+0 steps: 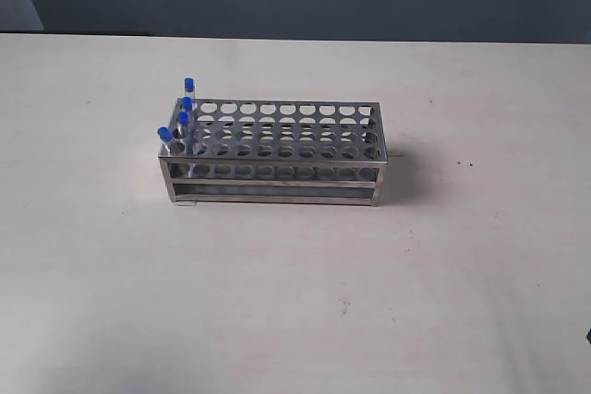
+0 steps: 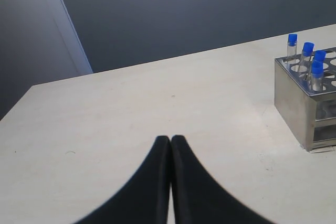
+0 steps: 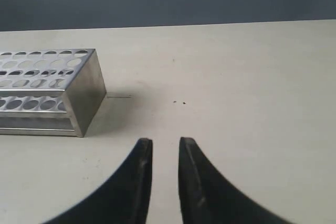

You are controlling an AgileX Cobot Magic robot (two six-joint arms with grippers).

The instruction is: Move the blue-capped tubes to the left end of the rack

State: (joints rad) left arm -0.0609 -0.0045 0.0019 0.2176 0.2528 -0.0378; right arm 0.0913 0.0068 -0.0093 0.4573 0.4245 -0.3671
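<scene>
Your left hand [image 2: 170, 139] sits nearest its camera, clenched with fingertips touching and holding nothing. Your right hand [image 3: 165, 142] is released, with a narrow gap between its fingers, and is also empty. Both hover over the counter [image 1: 277, 302], well apart from the rack [image 1: 277, 159]. Farther back, all four blue-capped tubes [image 1: 183, 120] stand in holes at the rack's left end, and the front one appears to lean slightly. Judging by that, the moving step looks complete. Your next move calls only for holding off, or straightening that front tube if it seats poorly.
</scene>
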